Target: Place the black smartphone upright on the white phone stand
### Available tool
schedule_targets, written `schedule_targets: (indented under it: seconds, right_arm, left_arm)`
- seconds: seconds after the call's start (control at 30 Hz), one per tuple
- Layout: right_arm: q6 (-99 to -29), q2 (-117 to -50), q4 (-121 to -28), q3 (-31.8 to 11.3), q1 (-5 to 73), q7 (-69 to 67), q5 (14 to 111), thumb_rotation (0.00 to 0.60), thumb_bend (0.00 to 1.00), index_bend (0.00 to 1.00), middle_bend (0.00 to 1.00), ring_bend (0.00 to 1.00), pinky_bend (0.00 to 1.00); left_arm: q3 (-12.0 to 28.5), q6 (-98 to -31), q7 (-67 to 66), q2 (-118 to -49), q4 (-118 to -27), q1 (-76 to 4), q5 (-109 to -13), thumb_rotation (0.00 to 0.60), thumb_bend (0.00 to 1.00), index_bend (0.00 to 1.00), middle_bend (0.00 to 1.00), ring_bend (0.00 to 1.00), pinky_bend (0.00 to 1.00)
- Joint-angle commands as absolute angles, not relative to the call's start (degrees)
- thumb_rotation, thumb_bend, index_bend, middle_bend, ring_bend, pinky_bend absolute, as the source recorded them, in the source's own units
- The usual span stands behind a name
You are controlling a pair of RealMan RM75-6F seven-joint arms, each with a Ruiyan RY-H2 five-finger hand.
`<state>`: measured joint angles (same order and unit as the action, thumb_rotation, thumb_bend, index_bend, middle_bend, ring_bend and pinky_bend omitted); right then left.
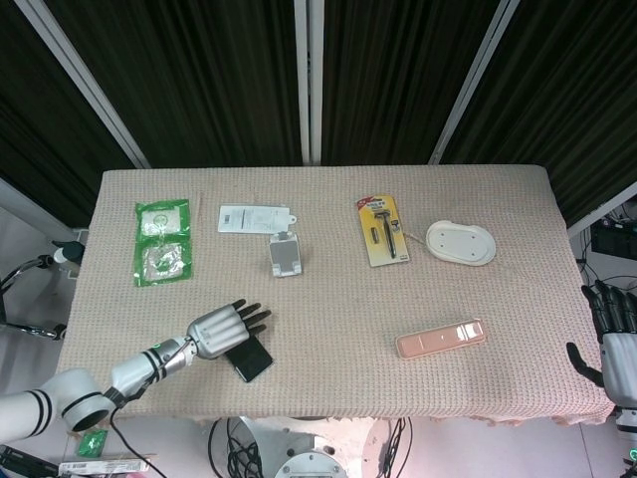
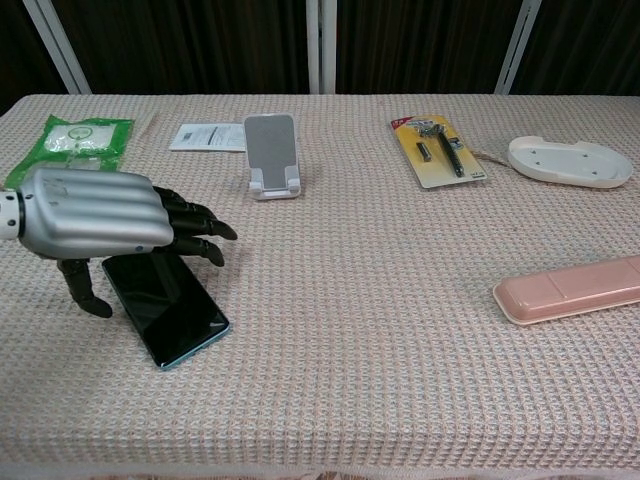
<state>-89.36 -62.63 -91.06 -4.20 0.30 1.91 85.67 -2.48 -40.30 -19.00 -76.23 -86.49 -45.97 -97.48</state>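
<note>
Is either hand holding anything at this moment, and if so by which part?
Nothing is held. The left hand hovers over the black smartphone, fingers apart; the right hand is off the table.

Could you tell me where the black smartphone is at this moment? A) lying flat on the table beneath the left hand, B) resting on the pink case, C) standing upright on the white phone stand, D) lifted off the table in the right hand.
A: the black smartphone lies flat on the table under the left hand, whose fingers are spread above it, well short of the empty white phone stand.
</note>
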Motion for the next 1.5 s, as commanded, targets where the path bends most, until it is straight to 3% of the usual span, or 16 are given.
schedule_targets:
  seconds: [0.03, 0.4, 0.83, 1.0, 1.23, 1.33, 1.5]
  right_arm:
    - [-89.34, -62.60, -91.00, -4.20, 0.26, 1.88, 85.61, 0.600, 0.23, 0.00, 0.00, 0.00, 0.00]
    - [-88.85, -62.86, -90.58, -4.15, 0.33, 1.72, 85.38, 0.600, 0.23, 0.00, 0.00, 0.00, 0.00]
    - [-88.37, -62.75, -91.16, -4.16, 0.38, 2.34, 84.96, 0.600, 0.24, 0.00, 0.00, 0.00, 0.00]
    - [-88.10, -62.72, -91.25, -4.17, 0.44, 2.47, 84.78, 0.600, 0.24, 0.00, 0.00, 0.00, 0.00]
    - [-87.36, -62.74, -91.39, -4.02, 0.61, 2.72, 84.46, 0.600, 0.24, 0.00, 0.00, 0.00, 0.00]
    - [-87.03, -62.64, -91.59, -3.98, 0.70, 2.88, 84.33, 0.600, 0.24, 0.00, 0.00, 0.00, 0.00]
    - [-86.90, -62.60, -91.77, -3.97, 0.77, 3.05, 84.30, 0.600, 0.24, 0.00, 0.00, 0.00, 0.00]
  left_arm:
    - [-2.81, -40.54, -18.99, -76.63, -86.08, -46.14, -97.38, 0.600, 0.05, 0.16, 0.01, 0.05, 0.20]
    - [-3.86, -41.86, -19.60, -76.77, -85.33, -46.13, -96.46, 0.600, 0.05, 0.27, 0.01, 0.05, 0.20]
    - [-4.96, -43.56, -19.06, -78.09, -83.90, -46.04, -96.45, 0.600, 0.05, 0.30, 0.01, 0.05, 0.20]
    - [-5.24, -44.67, -17.89, -78.56, -83.43, -45.85, -96.52, 0.600, 0.08, 0.39, 0.03, 0.05, 0.20]
    - [-5.45, -46.02, -16.38, -78.43, -83.29, -45.81, -96.75, 0.600, 0.19, 0.54, 0.06, 0.05, 0.20]
    - [-5.61, -46.97, -16.20, -78.47, -83.12, -45.64, -97.18, 0.600, 0.22, 0.56, 0.10, 0.05, 0.20]
    - [-5.88, -49.66, -15.88, -78.63, -82.75, -45.15, -98.69, 0.600, 0.25, 0.58, 0.25, 0.06, 0.21]
